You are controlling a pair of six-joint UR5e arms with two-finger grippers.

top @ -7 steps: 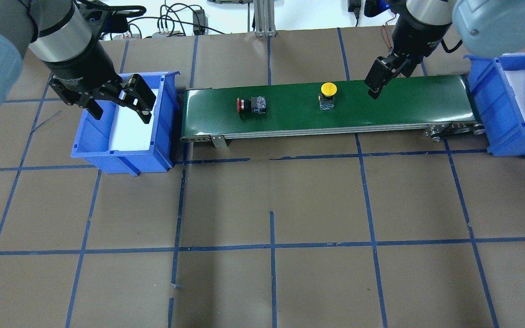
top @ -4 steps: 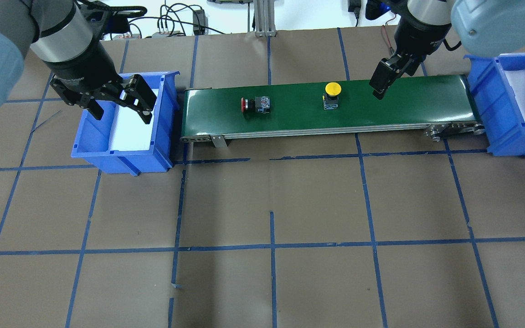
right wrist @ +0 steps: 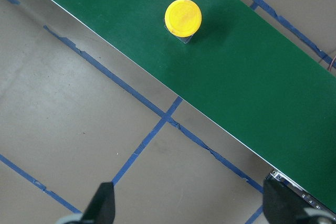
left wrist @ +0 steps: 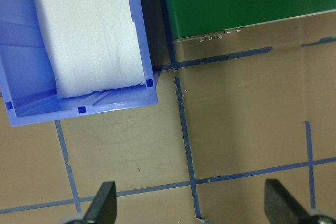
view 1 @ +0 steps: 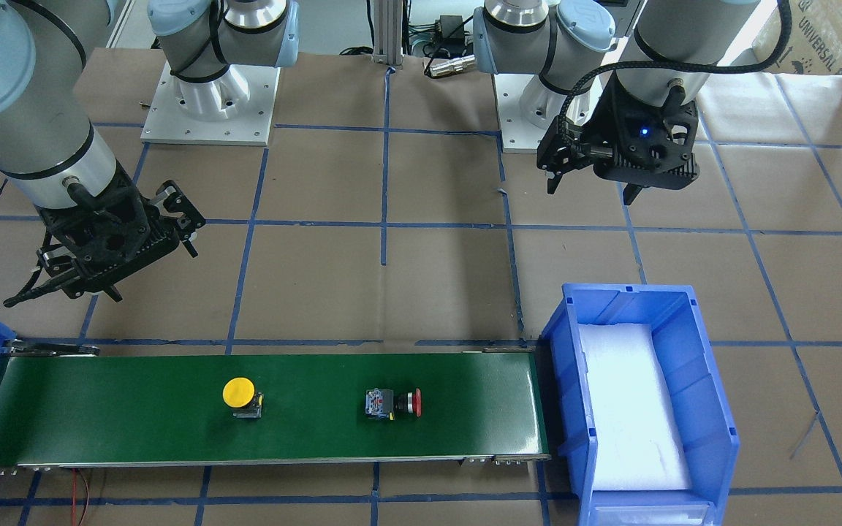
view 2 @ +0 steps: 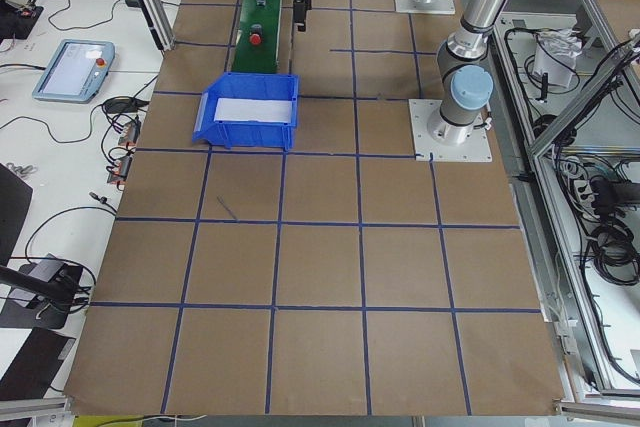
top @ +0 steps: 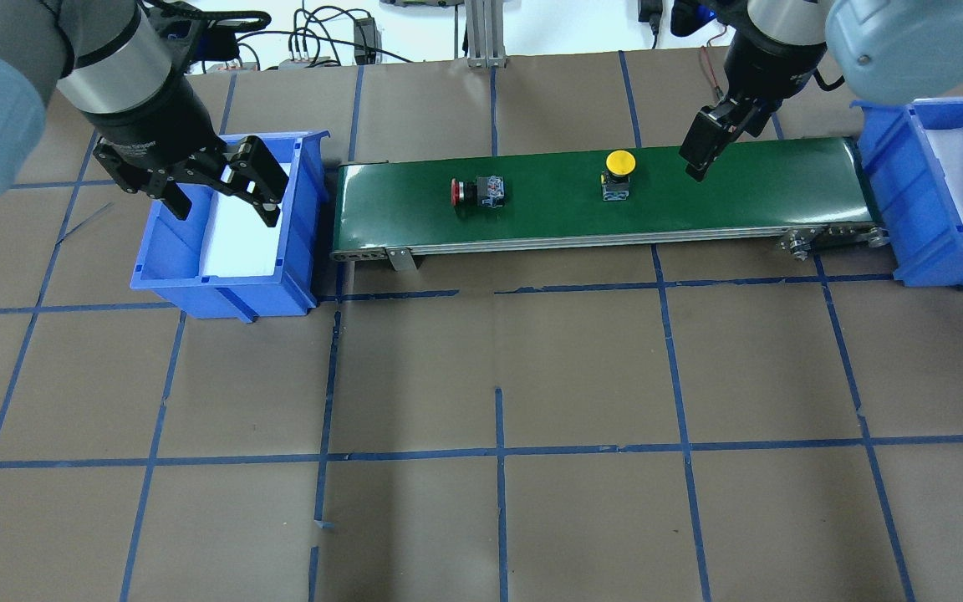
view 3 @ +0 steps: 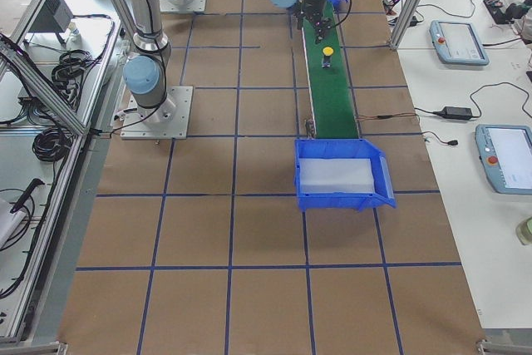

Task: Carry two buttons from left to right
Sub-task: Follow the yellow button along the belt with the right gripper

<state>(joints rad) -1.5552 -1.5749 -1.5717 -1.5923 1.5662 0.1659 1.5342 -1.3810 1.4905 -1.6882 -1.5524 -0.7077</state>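
Note:
The yellow-capped button (top: 619, 164) stands upright on the green conveyor belt (top: 749, 194), right of its middle. It also shows in the right wrist view (right wrist: 182, 18) and the front view (view 1: 239, 393). The red-capped button (top: 476, 191) lies on its side on the belt's left half, cap pointing left; it also shows in the front view (view 1: 394, 403). My left gripper (top: 223, 199) is open and empty above the table in front of the left blue bin (top: 165, 252). My right gripper (top: 697, 164) is open and empty above the table in front of the belt, right of the yellow button.
The left bin holds only a white foam pad (top: 239, 238). A second blue bin (top: 889, 171) with a foam pad stands at the belt's right end. Brown table paper with blue tape lines (top: 498, 451) spreads in front of the belt. Cables lie at the back edge.
Both buttons have moved a little to the right along the belt. My right gripper has shifted slightly right and away from me. My left gripper has stayed over the table in front of the left bin.

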